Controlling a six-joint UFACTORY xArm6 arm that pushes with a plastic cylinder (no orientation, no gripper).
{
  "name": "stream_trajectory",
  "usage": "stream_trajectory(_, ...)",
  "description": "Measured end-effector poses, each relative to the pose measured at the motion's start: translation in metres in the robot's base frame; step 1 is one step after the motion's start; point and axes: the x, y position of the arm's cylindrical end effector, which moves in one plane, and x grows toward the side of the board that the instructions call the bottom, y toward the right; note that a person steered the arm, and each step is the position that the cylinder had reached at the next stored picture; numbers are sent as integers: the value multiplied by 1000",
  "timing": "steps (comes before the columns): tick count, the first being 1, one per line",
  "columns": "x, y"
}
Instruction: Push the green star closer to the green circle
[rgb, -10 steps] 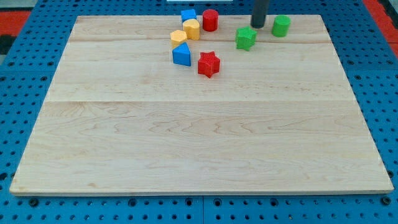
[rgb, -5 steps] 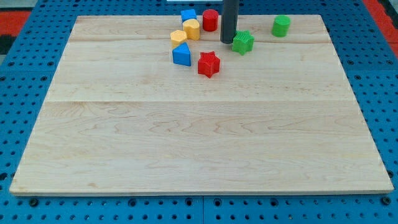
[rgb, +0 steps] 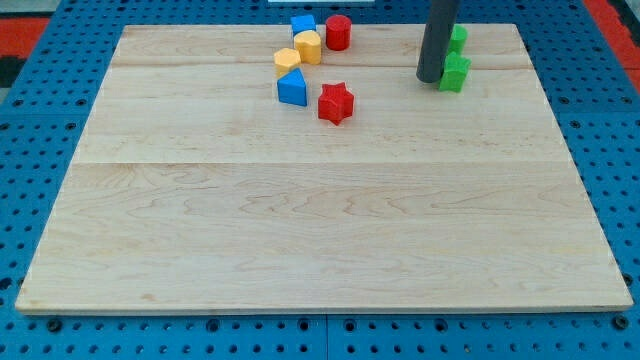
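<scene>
The green star (rgb: 455, 74) lies near the view's top right, just below the green circle (rgb: 458, 38), the two nearly touching. My tip (rgb: 431, 80) rests on the board against the star's left side. The dark rod rises from it and hides the left part of the green circle.
A cluster sits at the view's top middle: a blue block (rgb: 302, 23), a red cylinder (rgb: 338, 32), two yellow blocks (rgb: 308, 46) (rgb: 287, 61), a blue block (rgb: 292, 89) and a red star (rgb: 336, 103). The wooden board (rgb: 320, 220) lies on a blue pegboard.
My tip went from the star's left side rightward, pushing the green star to the right until it sits right below the green circle. The other blocks have not moved.
</scene>
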Motion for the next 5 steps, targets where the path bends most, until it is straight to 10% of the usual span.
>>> stream_trajectory(5, -13, 33)
